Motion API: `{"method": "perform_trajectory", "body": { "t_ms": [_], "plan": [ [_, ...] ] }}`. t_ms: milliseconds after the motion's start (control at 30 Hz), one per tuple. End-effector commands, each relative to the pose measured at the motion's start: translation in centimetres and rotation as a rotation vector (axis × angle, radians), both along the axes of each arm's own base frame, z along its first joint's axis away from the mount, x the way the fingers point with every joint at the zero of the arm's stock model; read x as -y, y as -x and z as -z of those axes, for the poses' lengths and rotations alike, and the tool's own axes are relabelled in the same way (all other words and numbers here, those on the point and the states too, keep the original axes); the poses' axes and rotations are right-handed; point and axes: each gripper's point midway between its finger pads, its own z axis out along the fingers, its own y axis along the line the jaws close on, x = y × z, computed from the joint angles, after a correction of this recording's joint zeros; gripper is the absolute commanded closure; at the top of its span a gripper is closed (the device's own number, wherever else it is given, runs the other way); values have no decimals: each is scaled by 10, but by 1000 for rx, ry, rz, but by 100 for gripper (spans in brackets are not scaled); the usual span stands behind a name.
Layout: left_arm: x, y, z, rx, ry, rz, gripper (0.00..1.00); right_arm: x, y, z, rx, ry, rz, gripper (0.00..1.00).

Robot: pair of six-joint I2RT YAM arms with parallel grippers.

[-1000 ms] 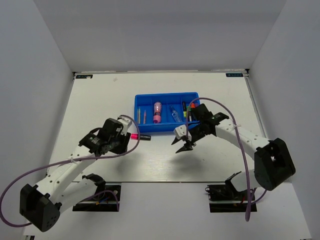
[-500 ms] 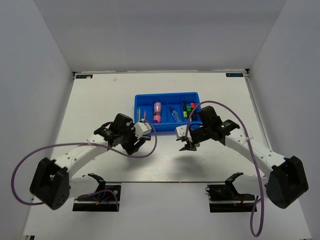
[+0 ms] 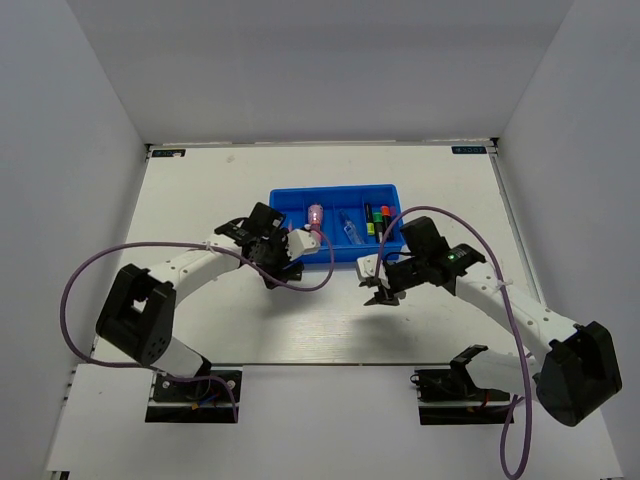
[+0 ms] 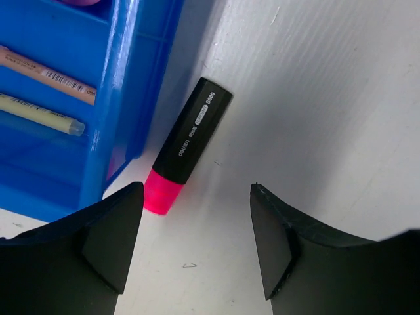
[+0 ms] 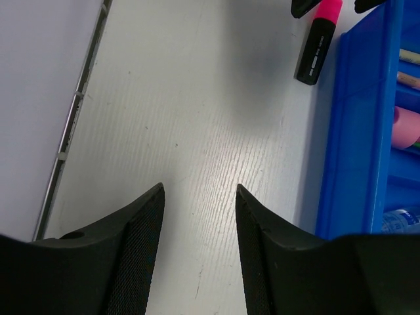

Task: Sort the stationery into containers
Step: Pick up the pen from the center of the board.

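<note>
Left arm (image 3: pixel 190 265) reaches forward and inward; left gripper (image 4: pixel 195 191) spread wide, empty; right arm (image 3: pixel 505 297) angled inward; right gripper (image 5: pixel 198 190) parted, empty.

The top external camera looks down from above and behind. Both wrist cameras view the tabletop (image 5: pixel 197 131) closely, sharing the pink-capped highlighter (image 4: pixel 187 147) beside the blue tray (image 4: pixel 125 65).

pink-capped highlighter (image 4: pixel 188 147) beside blue tray (image 4: pixel 125 79), maybe touching

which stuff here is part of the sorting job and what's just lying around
Job: blue tray; pink-capped highlighter outside it; pink marker, pale sticks, clear pen inside.
Not the job: purple cables, table.
</note>
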Motion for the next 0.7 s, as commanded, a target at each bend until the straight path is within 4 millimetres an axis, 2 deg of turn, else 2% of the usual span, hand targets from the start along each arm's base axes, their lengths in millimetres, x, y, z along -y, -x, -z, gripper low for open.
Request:
{"method": "perform_trajectory", "body": {
  "t_ms": [0,467,633,667],
  "plan": [
    [-4,-8,-3,24,-26,33,24,1,5,0,-26,-10,-8,49],
    [-10,-21,18,13,-103,54,24,3,5,1,-49,-12,-6,51],
    [-11,-14,25,-28,-105,52,24,3,4,1,-51,-14,-6,51],
    [-11,-12,26,-35,-102,53,27,4,4,1,-53,-13,-4,51]
  ]
}}
